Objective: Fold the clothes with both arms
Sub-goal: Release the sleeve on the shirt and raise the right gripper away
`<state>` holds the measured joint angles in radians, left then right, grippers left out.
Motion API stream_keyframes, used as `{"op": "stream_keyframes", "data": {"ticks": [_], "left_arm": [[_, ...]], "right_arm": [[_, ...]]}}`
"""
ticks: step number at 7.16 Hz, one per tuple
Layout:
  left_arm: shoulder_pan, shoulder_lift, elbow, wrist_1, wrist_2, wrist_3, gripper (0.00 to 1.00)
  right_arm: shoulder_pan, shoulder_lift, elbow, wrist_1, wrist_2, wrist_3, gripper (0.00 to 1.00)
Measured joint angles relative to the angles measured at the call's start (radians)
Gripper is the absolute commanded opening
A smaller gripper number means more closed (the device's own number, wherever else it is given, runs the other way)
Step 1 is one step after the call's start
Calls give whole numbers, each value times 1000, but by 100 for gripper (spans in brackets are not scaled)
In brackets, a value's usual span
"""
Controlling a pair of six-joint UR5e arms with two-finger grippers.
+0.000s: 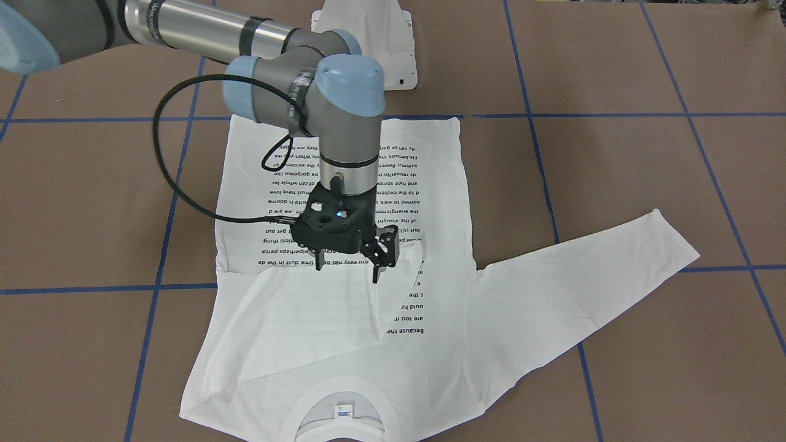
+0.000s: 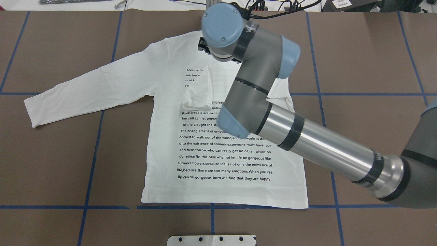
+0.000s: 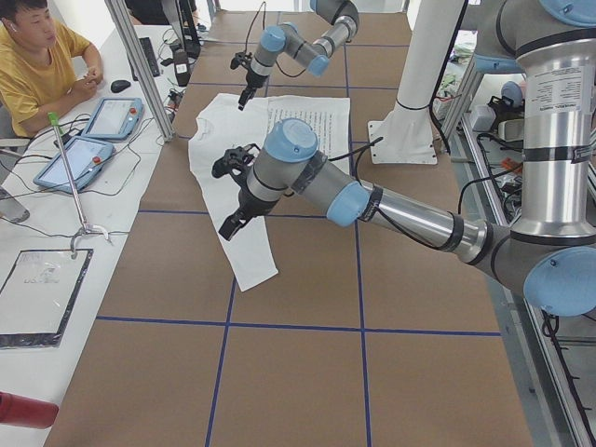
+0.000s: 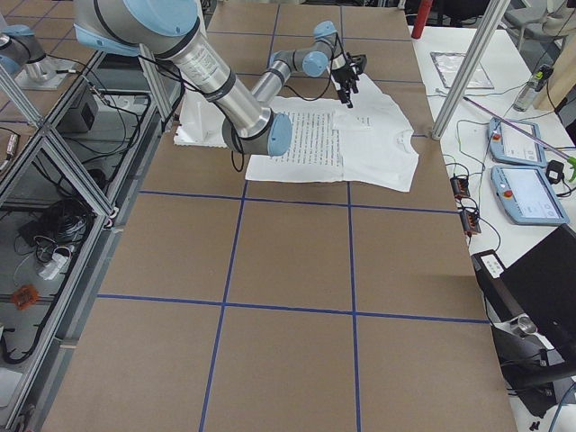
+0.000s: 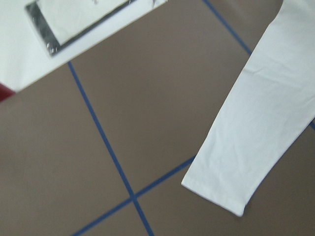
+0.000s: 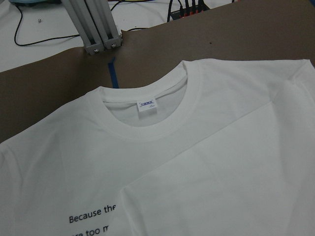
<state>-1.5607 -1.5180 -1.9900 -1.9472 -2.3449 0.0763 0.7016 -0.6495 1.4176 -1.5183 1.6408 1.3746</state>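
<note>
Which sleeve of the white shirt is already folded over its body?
The robot's-right sleeve: it lies across the chest, covering some printed text. The other sleeve lies stretched out on the table.

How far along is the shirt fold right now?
Done: one sleeve lies folded across the shirt's chest, covering part of the print. In hand: the right gripper hovers over that sleeve's cuff, fingers apart; the left gripper is by the other sleeve, whether open or closed unclear. Left: that sleeve is spread flat, and the body is unfolded.
</note>
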Motion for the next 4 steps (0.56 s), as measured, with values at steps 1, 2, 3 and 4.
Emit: {"op": "stream_keyframes", "data": {"ticks": [1, 2, 3, 4], "left_arm": [[49, -27, -7, -72, -11, -128, 100], [118, -46, -11, -141, -14, -245, 100], [209, -68, -14, -199, -13, -341, 100], [308, -112, -13, -223, -9, -444, 100]], "right_arm": [[65, -83, 96, -25, 79, -100, 100], [131, -167, 198, -63, 161, -213, 100], [191, -250, 291, -98, 236, -325, 100], [252, -328, 355, -115, 314, -438, 100]]}}
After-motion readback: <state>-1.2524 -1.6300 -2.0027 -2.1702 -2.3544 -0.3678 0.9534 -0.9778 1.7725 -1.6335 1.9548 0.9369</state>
